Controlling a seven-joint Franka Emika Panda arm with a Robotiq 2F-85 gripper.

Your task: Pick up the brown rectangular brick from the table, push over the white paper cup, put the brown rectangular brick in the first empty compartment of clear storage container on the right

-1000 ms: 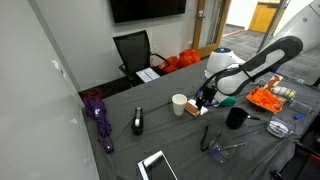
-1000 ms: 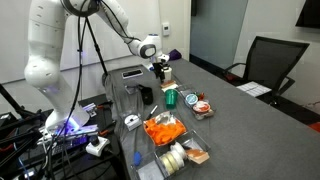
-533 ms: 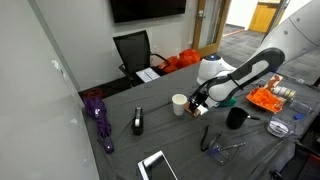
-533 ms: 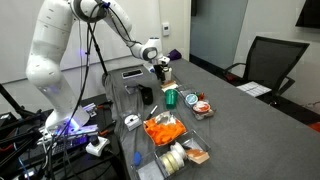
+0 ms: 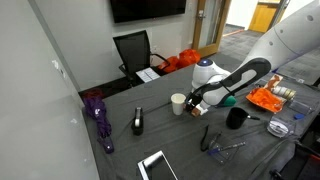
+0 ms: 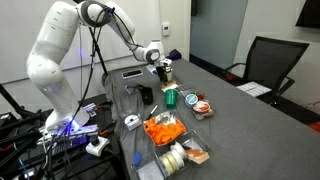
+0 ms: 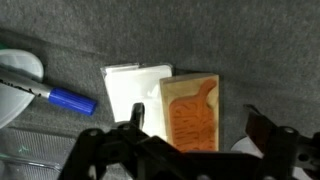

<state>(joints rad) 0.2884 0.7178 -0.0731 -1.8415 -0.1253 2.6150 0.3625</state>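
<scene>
Since a second ago your arm has swung over and down toward the white paper cup (image 5: 179, 104), and the gripper (image 5: 197, 103) now hangs low over the grey table (image 5: 168, 136) just beside it. In the wrist view the brown rectangular brick (image 7: 190, 112) lies flat on the table, straight under the camera. Its top face is orange-brown with a wavy raised design, framed by a paler tan edge, and its long side runs away from you. The brick's left edge sits right against a pale flat card (image 7: 134, 90); you cannot tell from this view whether the two touch or overlap. Your fingers are spread wide, one on each side of the brick, with a clear gap to it on both sides, so nothing is gripped. The brick is on the tabletop, not lifted. A blue pen cap (image 7: 70, 100) lies further left on the table. In an exterior view the cup stands upright, rim up, well apart from the black mug (image 5: 236, 117) on the far side of your gripper.
</scene>
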